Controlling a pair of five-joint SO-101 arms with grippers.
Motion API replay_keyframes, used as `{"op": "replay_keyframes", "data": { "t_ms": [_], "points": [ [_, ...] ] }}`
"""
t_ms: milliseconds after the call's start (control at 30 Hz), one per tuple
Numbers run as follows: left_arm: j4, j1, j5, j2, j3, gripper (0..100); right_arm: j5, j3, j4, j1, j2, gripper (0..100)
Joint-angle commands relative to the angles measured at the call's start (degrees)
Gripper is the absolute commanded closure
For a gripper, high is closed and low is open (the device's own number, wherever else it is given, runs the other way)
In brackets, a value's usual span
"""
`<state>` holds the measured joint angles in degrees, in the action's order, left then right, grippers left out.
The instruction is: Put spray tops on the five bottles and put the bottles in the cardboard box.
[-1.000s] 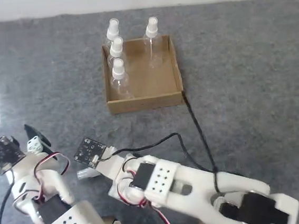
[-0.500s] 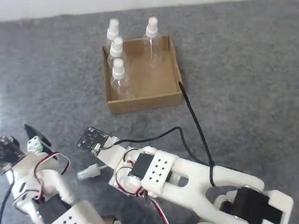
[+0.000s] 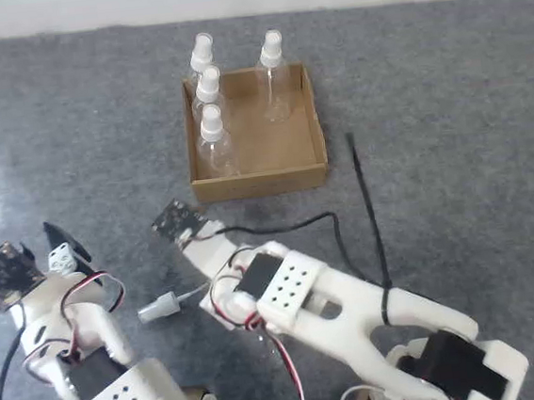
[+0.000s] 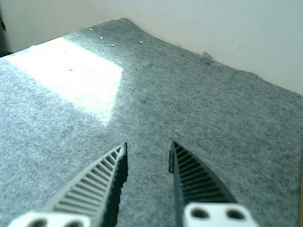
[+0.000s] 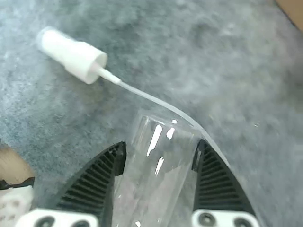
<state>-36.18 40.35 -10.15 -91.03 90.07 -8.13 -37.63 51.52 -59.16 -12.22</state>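
Grey felt covers the counter (image 3: 465, 96), and both arms reach in from its near edge. The right arm (image 3: 333, 298) lies stretched toward the middle with a black cable (image 3: 366, 200) looping over it, while the left arm (image 3: 71, 323) sits folded back near the corner. Farther out stands the cardboard box (image 3: 258, 180), open at the top. I count four bottles upright in it, each with a white spray top fitted: three in a row along one side (image 3: 214, 144) (image 3: 207, 88) (image 3: 201, 50) and one in the far opposite corner (image 3: 273, 67).

My right end effector (image 5: 160, 144) is clamped on the fifth bottle (image 5: 151, 198) – clear, uncapped, closed base pointing out past the fingertips. My left end effector (image 4: 149, 145) is parted a little, with nothing between its fingers, over bare felt.

The last spray top (image 3: 159, 308) lies on its side on the counter, just beyond the held bottle. Its thin tube (image 5: 151, 101) curves past the bottle's base – whether it enters the mouth I cannot tell.
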Motion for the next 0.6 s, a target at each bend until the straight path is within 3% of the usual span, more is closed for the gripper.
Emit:
{"op": "replay_keyframes", "data": {
  "t_ms": [0,133,333,567],
  "points": [
    [1.6,0.1,-0.7,-0.9,-2.8,87,-2.2,4.2,2.9,3.0,-6.5,89.4],
    [1.6,0.1,-0.7,-0.9,-2.8,87,-6.2,4.0,3.1,4.3,-10.9,89.4],
    [1.6,-0.1,-0.9,-0.9,-2.7,87,-19.5,3.7,3.2,4.9,-17.9,89.4],
    [1.6,-0.3,-0.9,-0.9,-2.6,87,-20.5,-1.9,2.7,10.7,-27.0,89.4]
  ]
}}
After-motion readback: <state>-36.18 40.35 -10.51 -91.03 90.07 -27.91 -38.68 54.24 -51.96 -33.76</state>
